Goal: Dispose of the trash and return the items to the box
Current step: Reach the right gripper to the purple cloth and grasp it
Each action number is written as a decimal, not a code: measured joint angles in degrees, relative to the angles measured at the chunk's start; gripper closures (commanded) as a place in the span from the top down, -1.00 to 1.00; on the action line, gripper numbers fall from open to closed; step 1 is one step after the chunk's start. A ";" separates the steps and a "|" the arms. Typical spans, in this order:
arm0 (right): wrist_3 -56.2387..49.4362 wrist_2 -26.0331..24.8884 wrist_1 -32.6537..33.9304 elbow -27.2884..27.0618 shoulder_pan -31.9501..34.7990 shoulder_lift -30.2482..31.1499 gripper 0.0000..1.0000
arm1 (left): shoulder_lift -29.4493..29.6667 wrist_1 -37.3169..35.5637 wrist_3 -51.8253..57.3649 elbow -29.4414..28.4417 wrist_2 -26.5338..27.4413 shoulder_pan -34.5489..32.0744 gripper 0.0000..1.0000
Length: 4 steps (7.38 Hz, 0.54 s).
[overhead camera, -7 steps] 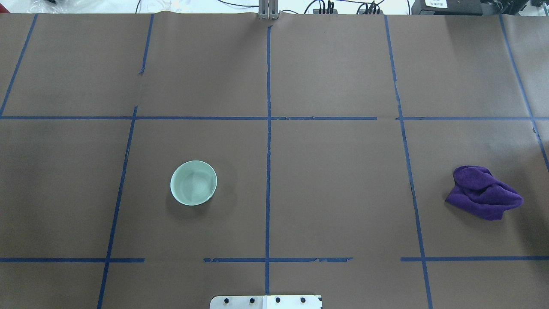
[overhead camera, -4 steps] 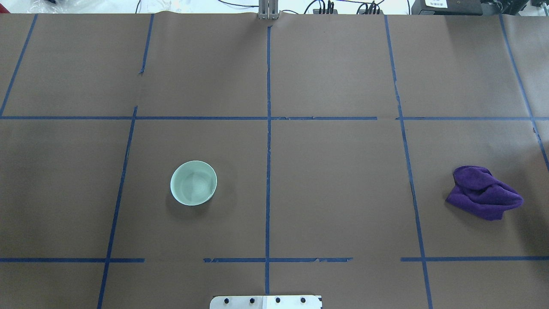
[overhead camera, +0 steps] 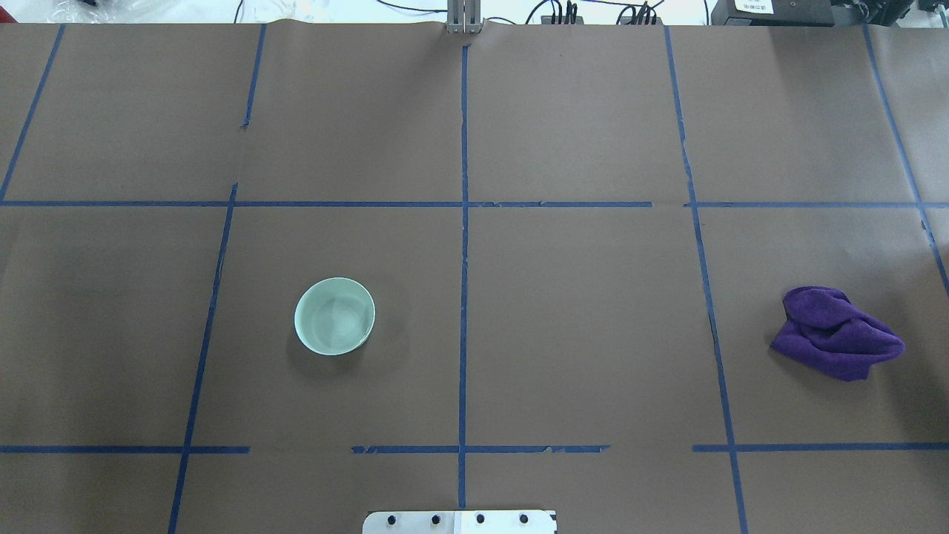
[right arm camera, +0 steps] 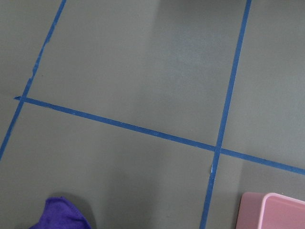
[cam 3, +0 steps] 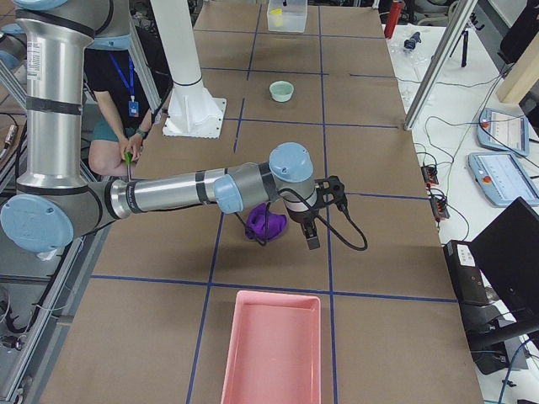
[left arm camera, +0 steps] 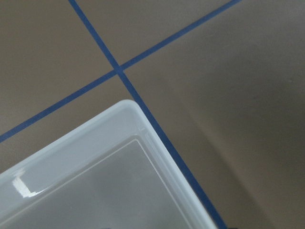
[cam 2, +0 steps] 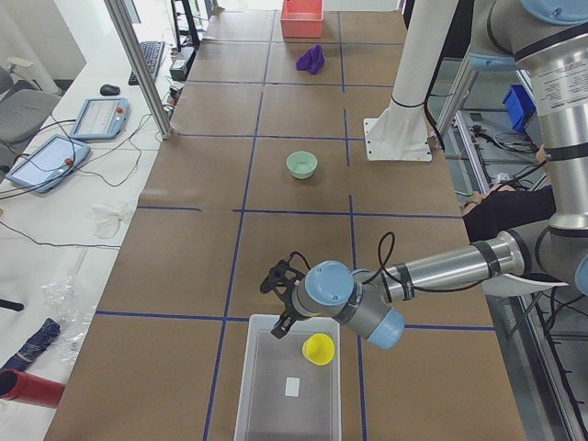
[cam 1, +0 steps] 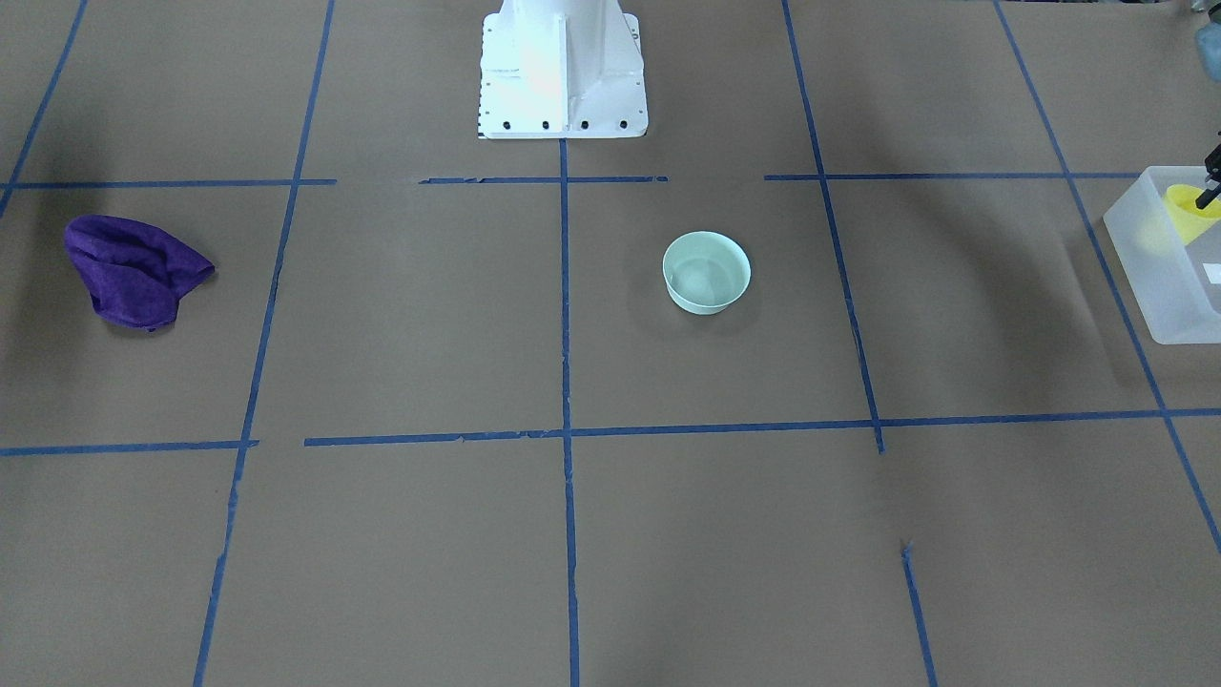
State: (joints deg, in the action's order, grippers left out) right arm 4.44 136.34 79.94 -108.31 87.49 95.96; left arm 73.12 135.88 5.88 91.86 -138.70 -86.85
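The mint-green bowl (overhead camera: 334, 316) stands upright and empty on the brown table, left of centre; it also shows in the front view (cam 1: 706, 272). The yellow cup (cam 2: 319, 348) stands inside the frosted-white box (cam 2: 285, 390) at the table's left end, as the front view shows too (cam 1: 1188, 208). My left gripper (cam 2: 281, 299) hovers over the box's corner (left arm camera: 119, 143), beside the cup and apart from it. My right gripper (cam 3: 316, 215) hangs just above the table beside the purple cloth (cam 3: 265, 223). I cannot tell whether either gripper is open or shut.
The purple cloth (overhead camera: 836, 332) lies crumpled at the right. A pink bin (cam 3: 271, 349) stands at the table's right end, its corner in the right wrist view (right arm camera: 271, 210). The robot's white base (cam 1: 561, 67) stands at the near middle edge. Blue tape lines grid the table.
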 measured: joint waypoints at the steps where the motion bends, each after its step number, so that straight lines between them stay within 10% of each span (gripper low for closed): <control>1: 5.12 -0.52 -0.44 -2.71 -3.19 -0.14 1.00 | 1.51 -6.71 -0.35 4.31 1.03 -0.18 1.00; 4: 23.29 -11.20 -14.23 -6.76 -21.03 1.78 1.00 | 4.63 -14.21 -0.53 9.04 3.75 -0.55 1.00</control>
State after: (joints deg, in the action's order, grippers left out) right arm 27.73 125.13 65.71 -115.08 66.46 97.73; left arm 77.75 121.67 5.34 100.90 -134.94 -87.40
